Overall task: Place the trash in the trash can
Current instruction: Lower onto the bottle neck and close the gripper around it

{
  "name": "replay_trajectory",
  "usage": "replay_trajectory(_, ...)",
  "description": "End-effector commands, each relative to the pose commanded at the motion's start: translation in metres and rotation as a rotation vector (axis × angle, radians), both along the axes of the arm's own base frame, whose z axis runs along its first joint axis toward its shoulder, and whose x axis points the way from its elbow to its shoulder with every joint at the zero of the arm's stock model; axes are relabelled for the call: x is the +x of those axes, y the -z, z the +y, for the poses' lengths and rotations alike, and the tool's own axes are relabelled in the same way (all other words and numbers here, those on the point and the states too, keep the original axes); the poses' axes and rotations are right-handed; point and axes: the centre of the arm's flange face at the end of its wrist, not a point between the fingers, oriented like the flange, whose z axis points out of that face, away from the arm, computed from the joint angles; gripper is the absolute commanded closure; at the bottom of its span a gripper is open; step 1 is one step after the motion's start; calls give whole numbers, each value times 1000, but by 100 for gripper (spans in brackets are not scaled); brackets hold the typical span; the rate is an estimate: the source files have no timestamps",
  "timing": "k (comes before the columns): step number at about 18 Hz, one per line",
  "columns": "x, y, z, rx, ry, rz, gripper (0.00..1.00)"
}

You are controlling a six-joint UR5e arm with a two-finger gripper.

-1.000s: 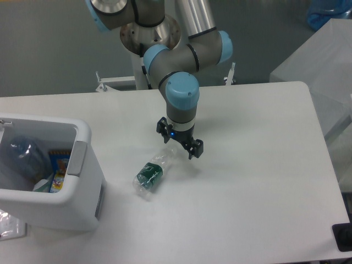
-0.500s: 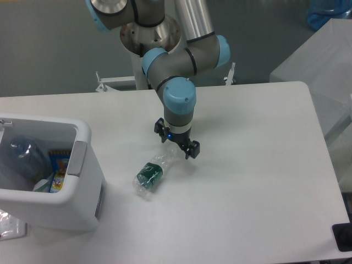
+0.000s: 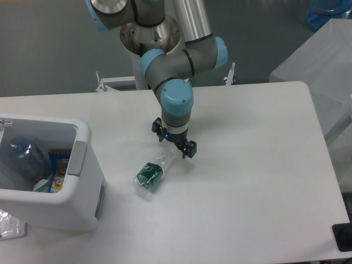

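The end effector (image 3: 174, 141) hangs with its two fingers spread apart, holding nothing, straddling the neck end of the clear plastic bottle (image 3: 153, 172). The bottle lies on its side on the white surface (image 3: 247, 181). Well to the left, the white trash can (image 3: 66, 192) holds a blue snack bag (image 3: 59, 168).

Looks like a robotics lab: arm (image 3: 181, 52) bolted to a metal pedestal (image 3: 151, 33) behind the gripper (image 3: 174, 141), plain white table (image 3: 253, 181) under it, bare grey floor (image 3: 49, 49) beyond, plastic-covered bench (image 3: 319, 60) far to its side.
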Motion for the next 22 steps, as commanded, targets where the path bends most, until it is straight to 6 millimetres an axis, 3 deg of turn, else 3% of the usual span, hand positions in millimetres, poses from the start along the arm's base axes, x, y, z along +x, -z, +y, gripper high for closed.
replay_trajectory(4, 0, 4, 1, -2, -6, 0, 8)
replay_trajectory(8, -1, 4, 1, -2, -6, 0, 21)
replay_trajectory(15, -2, 3, 3, 0, -6, 2, 22)
replay_trajectory(22, -3, 3, 3, 0, -8, 5, 39)
